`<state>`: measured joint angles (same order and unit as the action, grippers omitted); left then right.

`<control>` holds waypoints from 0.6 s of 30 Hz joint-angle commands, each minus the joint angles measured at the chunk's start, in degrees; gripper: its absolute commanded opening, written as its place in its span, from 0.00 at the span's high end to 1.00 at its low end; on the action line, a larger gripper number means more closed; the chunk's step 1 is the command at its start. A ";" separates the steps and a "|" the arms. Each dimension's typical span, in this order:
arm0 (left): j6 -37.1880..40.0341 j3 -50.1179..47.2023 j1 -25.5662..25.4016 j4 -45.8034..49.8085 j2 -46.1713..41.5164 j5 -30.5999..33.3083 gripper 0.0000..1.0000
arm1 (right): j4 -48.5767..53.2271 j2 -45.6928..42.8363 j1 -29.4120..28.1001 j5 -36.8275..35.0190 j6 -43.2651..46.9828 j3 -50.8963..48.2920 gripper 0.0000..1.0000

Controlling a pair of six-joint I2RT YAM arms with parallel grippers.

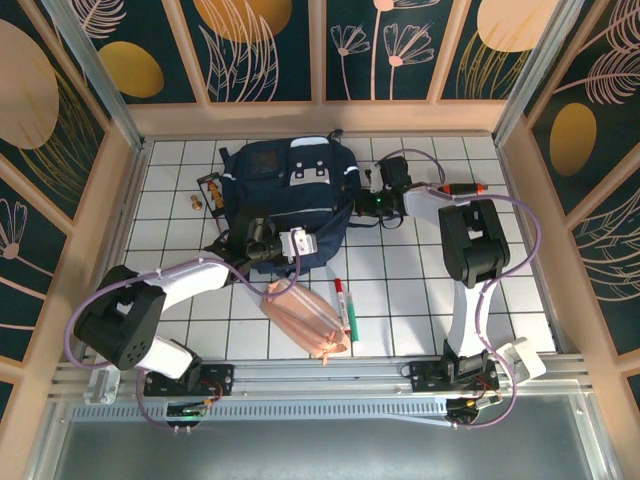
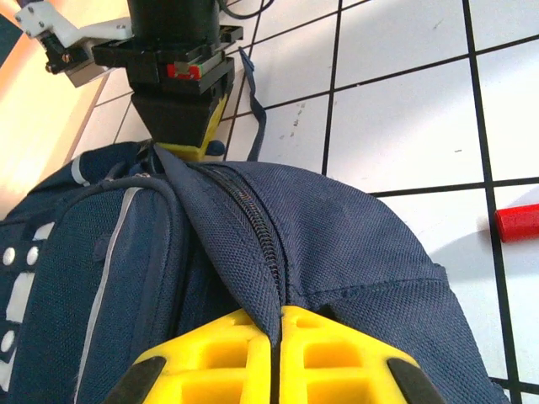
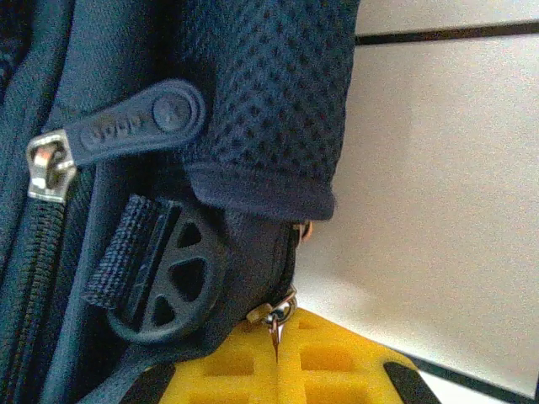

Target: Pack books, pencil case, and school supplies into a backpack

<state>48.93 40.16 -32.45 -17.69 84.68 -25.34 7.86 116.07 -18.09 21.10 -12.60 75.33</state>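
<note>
The backpack (image 1: 285, 185) lies far-middle on the counter (image 1: 420, 300). The left fingers (image 2: 223, 349) are pressed together on a fabric fold beside its zipper (image 2: 265, 252), arm stretched low across the counter; the right fingers (image 3: 337, 358) pinch a small metal zipper ring (image 3: 276, 316) on its side, arm folded high.

The only lettering is a short raised word moulded into the dark rubber zipper pull (image 3: 135, 126) on the backpack (image 3: 269, 76). It is too soft and tilted to read for certain. A small round embossed emblem sits at the pull's right end.
</note>
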 commanded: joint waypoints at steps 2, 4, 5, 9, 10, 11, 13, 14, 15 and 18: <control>4.27 -0.63 -0.31 2.75 -4.94 -10.42 1.00 | -7.48 3.27 4.88 -11.53 -2.38 3.97 1.00; 4.73 -0.69 -0.22 3.28 -5.38 -10.44 1.00 | -7.32 3.84 5.54 -12.21 -2.43 4.47 1.00; 4.78 -0.68 -0.14 3.36 -5.43 -10.58 1.00 | -7.34 3.97 5.77 -12.14 -2.51 4.61 1.00; 3.44 -1.03 -0.13 2.17 -5.34 -9.84 1.00 | -8.03 3.70 6.83 -8.59 -2.24 4.03 0.98; 2.54 -1.35 -0.15 1.09 -5.23 -9.38 1.00 | -8.27 3.04 6.69 -7.53 -1.83 3.45 0.96; 1.89 -1.44 -0.11 0.19 -5.12 -9.07 1.00 | -8.77 2.27 6.62 -7.02 -1.58 2.70 0.95; -1.53 -1.58 -0.13 -2.61 -4.76 -7.79 1.00 | -10.07 -0.19 6.69 -5.98 -1.67 0.66 0.91; -3.54 -1.50 -0.11 -4.17 -4.53 -7.23 0.99 | -10.71 -1.28 6.73 -5.43 -1.64 -0.26 0.87; -5.83 -1.44 -0.16 -5.74 -4.24 -6.39 0.90 | -11.56 -3.25 6.65 -4.84 -1.87 -1.50 0.83; -10.11 -0.83 -0.15 -7.96 -3.82 -5.21 0.77 | -15.07 -9.28 6.41 -4.44 -3.64 -5.81 0.71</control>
<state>44.80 39.03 -32.25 -19.62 83.35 -26.79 1.45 114.10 -14.76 22.79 -14.28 71.94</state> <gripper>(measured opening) 0.192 0.267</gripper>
